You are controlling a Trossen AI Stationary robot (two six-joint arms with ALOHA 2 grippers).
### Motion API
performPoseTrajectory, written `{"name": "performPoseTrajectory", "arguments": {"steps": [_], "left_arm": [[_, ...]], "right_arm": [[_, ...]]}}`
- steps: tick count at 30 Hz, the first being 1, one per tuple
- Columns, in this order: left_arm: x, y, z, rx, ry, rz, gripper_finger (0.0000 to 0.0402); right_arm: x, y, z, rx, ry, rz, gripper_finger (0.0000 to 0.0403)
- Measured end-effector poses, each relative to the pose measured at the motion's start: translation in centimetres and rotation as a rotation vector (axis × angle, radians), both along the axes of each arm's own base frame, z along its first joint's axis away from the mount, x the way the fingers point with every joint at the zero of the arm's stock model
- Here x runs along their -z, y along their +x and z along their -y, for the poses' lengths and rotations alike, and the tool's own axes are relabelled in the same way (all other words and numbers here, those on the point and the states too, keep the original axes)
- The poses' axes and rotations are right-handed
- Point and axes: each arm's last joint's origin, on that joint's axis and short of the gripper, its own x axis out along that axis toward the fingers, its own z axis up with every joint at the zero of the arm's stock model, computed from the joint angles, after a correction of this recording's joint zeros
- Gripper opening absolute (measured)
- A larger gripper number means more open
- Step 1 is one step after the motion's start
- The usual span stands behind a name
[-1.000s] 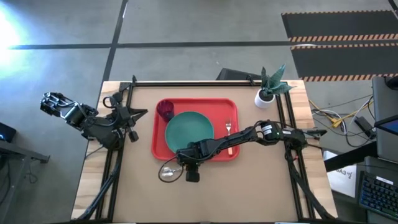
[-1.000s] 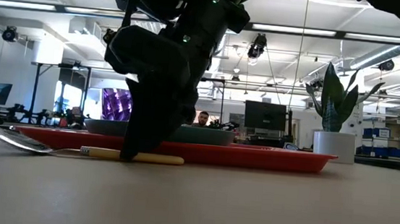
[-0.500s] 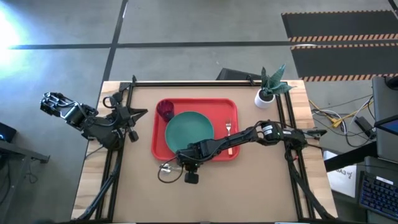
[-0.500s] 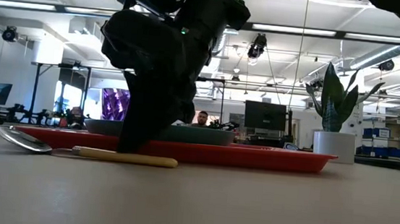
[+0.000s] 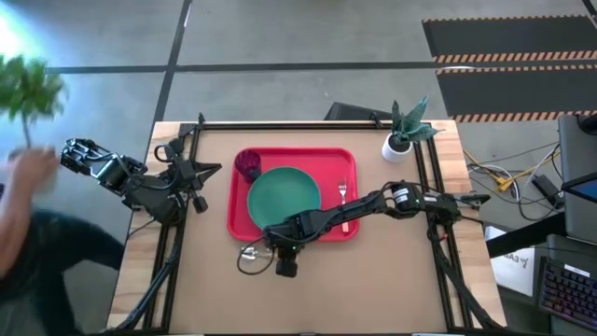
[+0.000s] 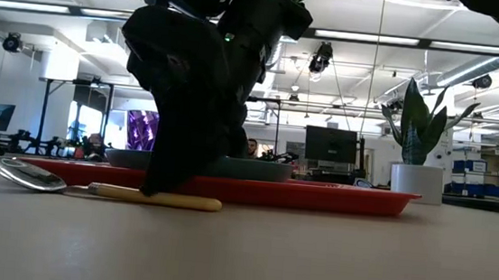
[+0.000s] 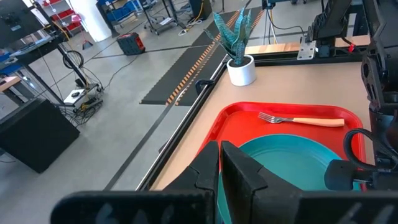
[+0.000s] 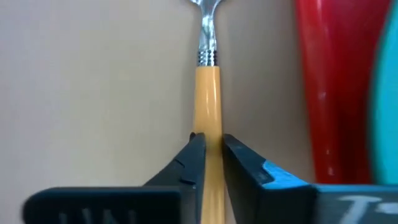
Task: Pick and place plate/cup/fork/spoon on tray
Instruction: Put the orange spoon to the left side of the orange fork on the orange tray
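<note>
Red plastic marks the large rectangular tray (image 5: pixel 238 213) with rounded corners and a raised rim, lying at the centre of the brown bench (image 5: pixel 373 280). On it rests the round teal-green plate (image 5: pixel 284 198), filling the tray's middle. At about ten o'clock from the plate, in the tray's far left corner, stands the small dark purple translucent cup (image 5: pixel 247 165). At three o'clock from the plate lies the small fork (image 5: pixel 343 207) with silver tines and a light orange handle, along the tray's right edge.

The small spoon (image 6: pixel 100 187), with a silver oval bowl and a light orange handle, lies flat on the bench just outside the tray's near edge, at about seven o'clock from the plate, its handle running parallel to the rim.

The right gripper (image 8: pixel 208 155) reaches across the tray's near edge and stands over the spoon, its two dark fingers (image 8: pixel 189 158) pressed against either side of the handle, closed on it. In the low view the gripper's tip meets the handle while the spoon lies on the bench.

The left gripper (image 7: pixel 220 163) waits off the bench at nine o'clock from the tray, its fingers closed on nothing.

A small white pot with a green plant (image 5: pixel 401 135) stands at two o'clock from the tray, near the bench's far right corner. A blurred person (image 5: pixel 33 233) shows at the far left, beyond the bench.
</note>
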Motion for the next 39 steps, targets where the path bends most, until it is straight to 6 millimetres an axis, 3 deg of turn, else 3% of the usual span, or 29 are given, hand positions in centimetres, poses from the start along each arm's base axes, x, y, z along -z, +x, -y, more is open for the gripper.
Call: {"name": "performPoseTrajectory", "arguments": {"steps": [7,11,21,39], "left_arm": [[0.0,0.0,0.0,0.000,0.001,-0.001,0.0000],[0.0,0.0,0.0,0.001,0.001,-0.001,0.0000],[0.0,0.0,0.0,0.004,0.000,-0.003,0.0000],[0.0,0.0,0.1,0.024,-0.012,-0.009,0.0000]], "right_arm": [[-1.0,0.4,-0.2,-0.024,-0.004,0.025,0.0118],[-0.8,0.3,-0.5,-0.033,-0.016,0.026,0.0137],[2.8,-0.1,-1.6,-0.016,-0.030,-0.034,0.0132],[4.6,-0.6,-1.3,0.009,-0.042,-0.056,0.0123]]}}
